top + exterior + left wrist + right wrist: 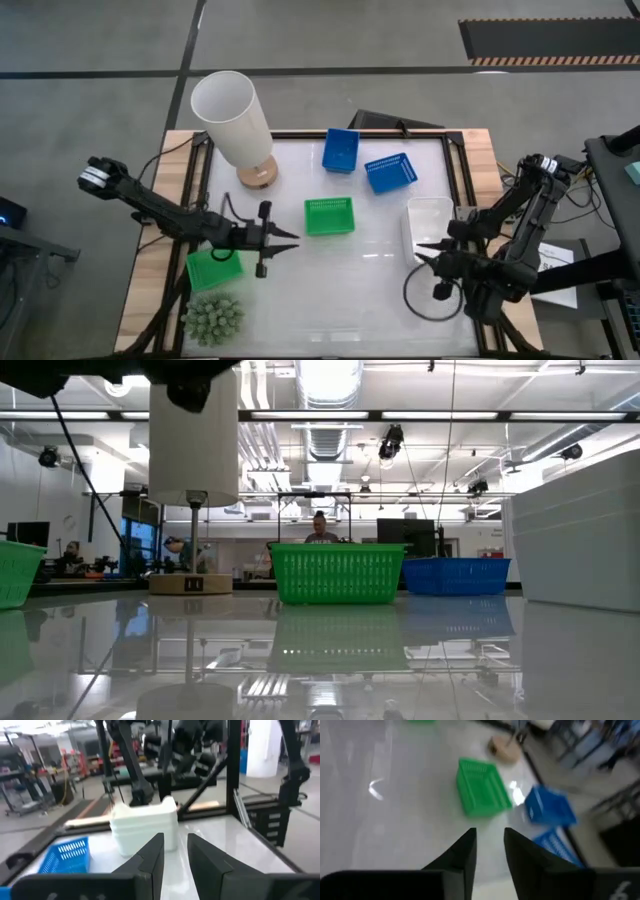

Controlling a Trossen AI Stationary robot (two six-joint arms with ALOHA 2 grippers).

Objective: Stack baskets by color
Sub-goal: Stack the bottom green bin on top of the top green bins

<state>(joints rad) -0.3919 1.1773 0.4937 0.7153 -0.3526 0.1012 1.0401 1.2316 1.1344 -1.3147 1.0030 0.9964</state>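
Two blue mesh baskets (340, 150) (390, 172) rest on their bases at the far side of the table. One green basket (329, 215) stands mid-table and another (213, 268) near the left edge. A white tray-like basket stack (430, 222) stands at the right, also seen in the left wrist view (145, 827). My left gripper (292, 238) hovers level between the two green baskets, open, with nothing between its fingers (152, 857). My right gripper (422, 254) hangs above the table just near of the white stack, open and empty, and slants down toward the middle green basket (482, 787).
A tall white cylinder lamp (230, 115) on a wooden base stands at the far left. A spiky green plant (212, 318) sits at the near left corner. A black cable loop (430, 300) lies near the right arm. Bare tabletop lies along the near middle (340, 290).
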